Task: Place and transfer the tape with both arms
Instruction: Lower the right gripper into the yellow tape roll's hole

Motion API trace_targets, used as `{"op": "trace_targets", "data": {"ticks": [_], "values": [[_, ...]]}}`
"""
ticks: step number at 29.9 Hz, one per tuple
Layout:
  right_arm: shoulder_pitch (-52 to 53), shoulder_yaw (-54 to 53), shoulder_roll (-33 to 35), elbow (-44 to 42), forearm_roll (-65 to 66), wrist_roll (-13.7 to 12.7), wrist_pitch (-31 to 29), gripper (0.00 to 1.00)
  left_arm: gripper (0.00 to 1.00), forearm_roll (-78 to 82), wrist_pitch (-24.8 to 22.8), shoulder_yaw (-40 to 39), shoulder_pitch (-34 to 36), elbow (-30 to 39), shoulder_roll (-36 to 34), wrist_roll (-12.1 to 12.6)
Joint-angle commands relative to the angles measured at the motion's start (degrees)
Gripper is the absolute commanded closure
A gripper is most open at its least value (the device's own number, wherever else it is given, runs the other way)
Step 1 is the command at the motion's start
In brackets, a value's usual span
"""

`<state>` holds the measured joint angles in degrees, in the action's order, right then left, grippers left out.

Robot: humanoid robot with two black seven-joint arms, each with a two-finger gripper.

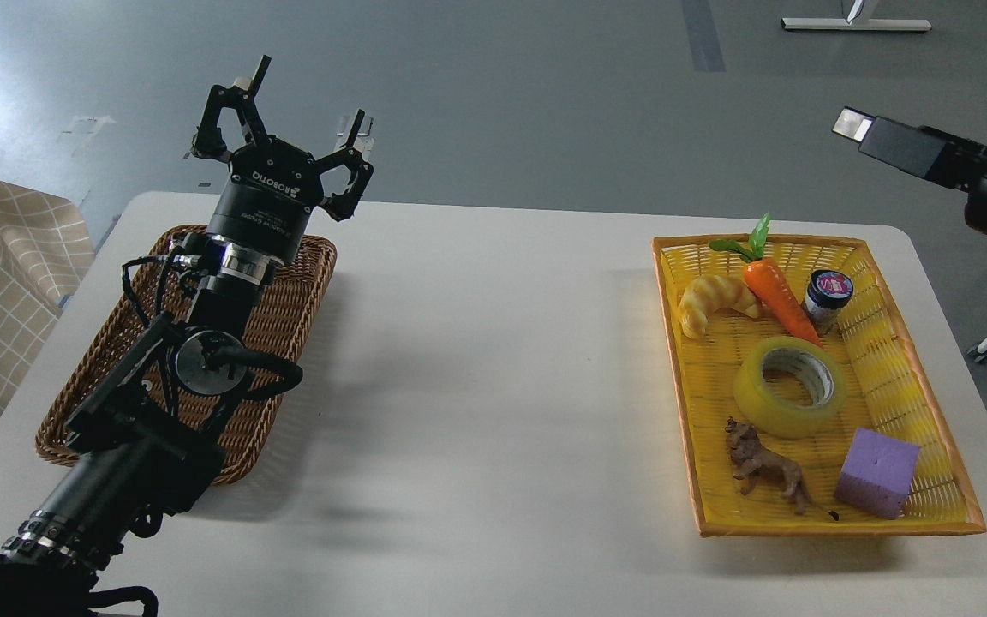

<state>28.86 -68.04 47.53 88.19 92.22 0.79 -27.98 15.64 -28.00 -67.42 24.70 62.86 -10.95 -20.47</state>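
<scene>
In the head view, the tape [789, 387] lay flat, core upward, in the middle of the yellow basket [939, 480] at the right of the white table [493, 386], untouched by either arm. Around it in that basket sat a croissant [714, 302], a toy carrot [778, 297] whose tip came close to the roll's far edge, a small dark jar with a pink lid [828, 297], a brown animal figure [766, 468] just beside the roll's near side, and a purple foam cube [877, 472]. The left gripper [288, 128] hung raised above the far end of the brown wicker basket [301, 300] at the left, its fingers spread wide and holding nothing. At the upper right edge only a dark body with a pale tip [922, 150] entered the frame; it was the right gripper. By this layout the task seemed to be at its very start, with the pick-up not yet begun. The next move would likely call for the right arm to come down over the roll and close on its wall, taking care not to knock the carrot or the figure, before any handover toward the left side.
</scene>
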Motion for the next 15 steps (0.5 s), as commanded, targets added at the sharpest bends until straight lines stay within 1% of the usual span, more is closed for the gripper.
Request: {"op": "trace_targets", "data": {"ticks": [1, 3, 8, 15], "values": [[-0.03, 3.17, 0.46, 0.49, 5.42, 0.08, -0.02, 0.0, 0.02, 0.0, 0.0, -0.08, 0.0, -0.01, -0.12, -0.01], [-0.03, 7.46, 2.21, 0.84, 9.54, 0.17, -0.02, 0.0, 0.02, -0.09, 0.0, -0.08, 0.0, -0.01, -0.12, -0.01], [0.49, 15.56, 4.15, 0.84, 13.42, 0.17, -0.02, 0.0, 0.02, -0.35, 0.0, -0.17, -0.09, 0.07, -0.03, -0.01], [-0.82, 19.52, 3.8, 0.32, 21.07, 0.17, -0.02, 0.01, 0.02, -0.44, 0.0, -0.17, -0.09, 0.07, 0.05, -0.01]]}}
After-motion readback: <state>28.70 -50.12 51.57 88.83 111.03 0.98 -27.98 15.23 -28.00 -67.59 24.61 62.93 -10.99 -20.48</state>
